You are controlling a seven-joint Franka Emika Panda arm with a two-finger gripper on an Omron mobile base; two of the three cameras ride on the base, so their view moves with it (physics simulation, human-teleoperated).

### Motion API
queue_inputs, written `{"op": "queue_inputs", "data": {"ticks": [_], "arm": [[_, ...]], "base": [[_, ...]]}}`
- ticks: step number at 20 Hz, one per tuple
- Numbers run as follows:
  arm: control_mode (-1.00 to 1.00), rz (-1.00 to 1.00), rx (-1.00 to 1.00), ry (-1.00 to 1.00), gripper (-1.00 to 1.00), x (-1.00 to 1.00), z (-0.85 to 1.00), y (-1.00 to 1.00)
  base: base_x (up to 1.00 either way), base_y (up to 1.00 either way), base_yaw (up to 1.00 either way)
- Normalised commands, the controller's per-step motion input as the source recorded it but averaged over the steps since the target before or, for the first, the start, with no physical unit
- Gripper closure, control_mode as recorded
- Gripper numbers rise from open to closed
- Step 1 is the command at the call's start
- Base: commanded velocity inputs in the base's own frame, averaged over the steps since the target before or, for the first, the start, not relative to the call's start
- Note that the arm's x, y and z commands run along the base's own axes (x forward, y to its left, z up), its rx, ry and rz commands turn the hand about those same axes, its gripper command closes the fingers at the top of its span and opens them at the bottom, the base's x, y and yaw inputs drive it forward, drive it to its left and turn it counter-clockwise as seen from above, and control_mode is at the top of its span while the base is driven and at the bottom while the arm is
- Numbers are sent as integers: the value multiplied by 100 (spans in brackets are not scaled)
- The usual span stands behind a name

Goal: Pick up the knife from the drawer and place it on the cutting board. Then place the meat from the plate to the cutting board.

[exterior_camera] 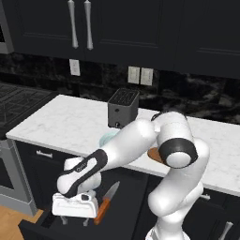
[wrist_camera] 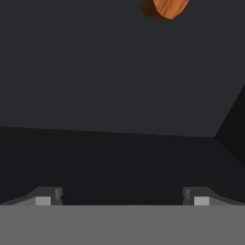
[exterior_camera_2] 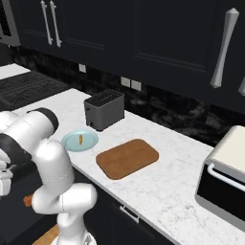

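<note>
The black drawer stands pulled out below the counter. In it lies the knife, orange handle toward the front and blade pointing back. My gripper hangs low in the drawer just left of the knife, open, with nothing between its fingers. In the hand view the gripper faces the dark drawer floor, and the knife's orange handle end shows at the top edge. On the counter sit the brown cutting board and the pale blue plate with the small orange meat on it.
A dark toaster stands behind the plate. A boxy appliance sits at the counter's right end. A stove adjoins the counter on the left. Black cabinets hang above. My own arm crosses over the counter edge.
</note>
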Motion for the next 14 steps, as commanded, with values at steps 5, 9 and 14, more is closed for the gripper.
{"op": "queue_inputs", "data": {"ticks": [5, 9, 14], "arm": [[-100, 0, 0, -18, -100, 42, 0, -78], [-100, 0, 0, -14, -100, 12, -4, -60], [-100, -3, 0, -1, -100, 0, -3, -41]], "base": [[0, 0, 0], [0, 0, 0], [0, 0, 0]]}}
